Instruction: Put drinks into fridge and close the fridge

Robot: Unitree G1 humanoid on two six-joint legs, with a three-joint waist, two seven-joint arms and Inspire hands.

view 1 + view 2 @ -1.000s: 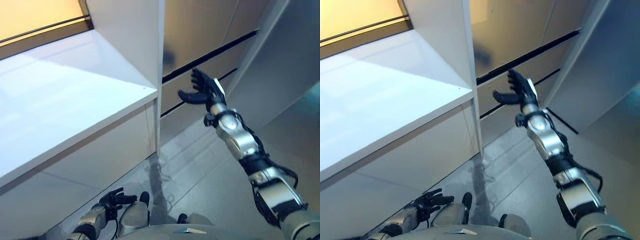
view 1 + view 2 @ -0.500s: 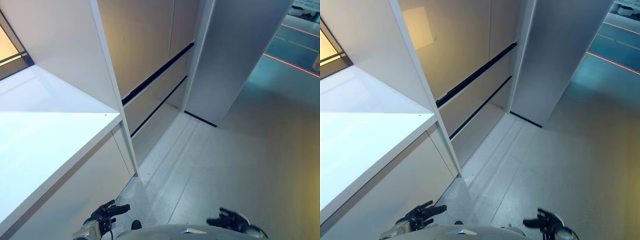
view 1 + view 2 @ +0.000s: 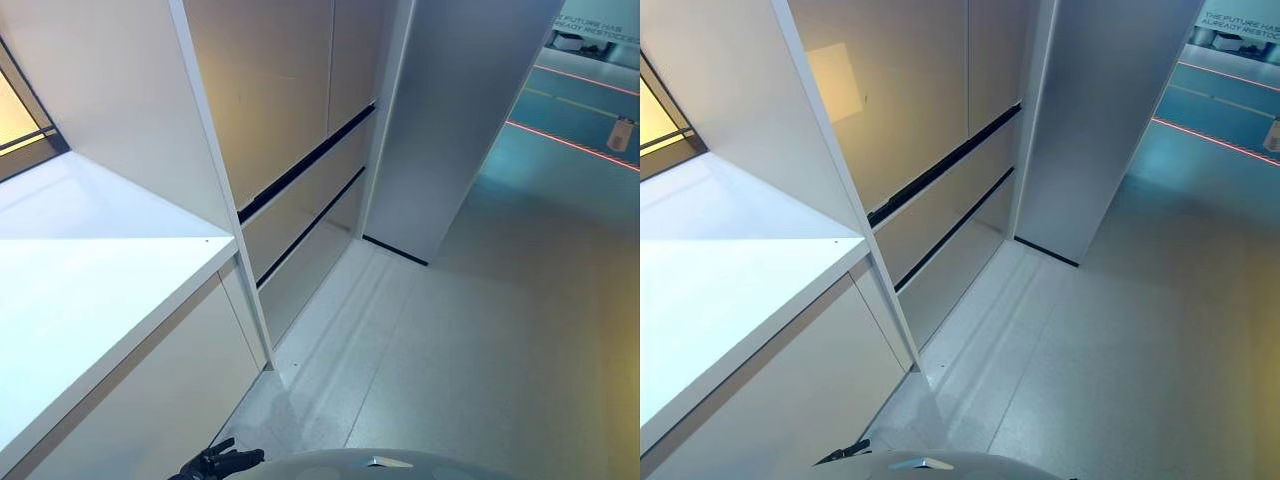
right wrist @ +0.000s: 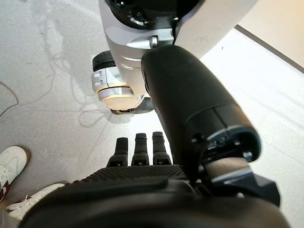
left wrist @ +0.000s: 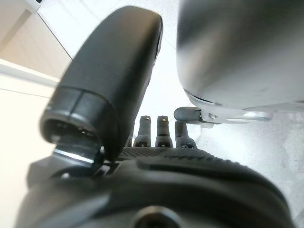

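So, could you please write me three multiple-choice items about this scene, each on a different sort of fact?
1. Where is the left robot hand in the left eye view?
A. At the bottom edge, below the white counter
B. Flat on the counter top
C. Raised against the tall panels

2. How many dark gaps run across the cabinet front?
A. One
B. Two
C. Four

3. What is the state of the right robot hand?
A. Curled round a drink
B. Pinching a door handle
C. Fingers straight, holding nothing

Key: 1 A, its fingers only peek in at the bottom edge; 2 B, two parallel dark lines show; 3 C, its wrist view shows straight fingers over bare floor.
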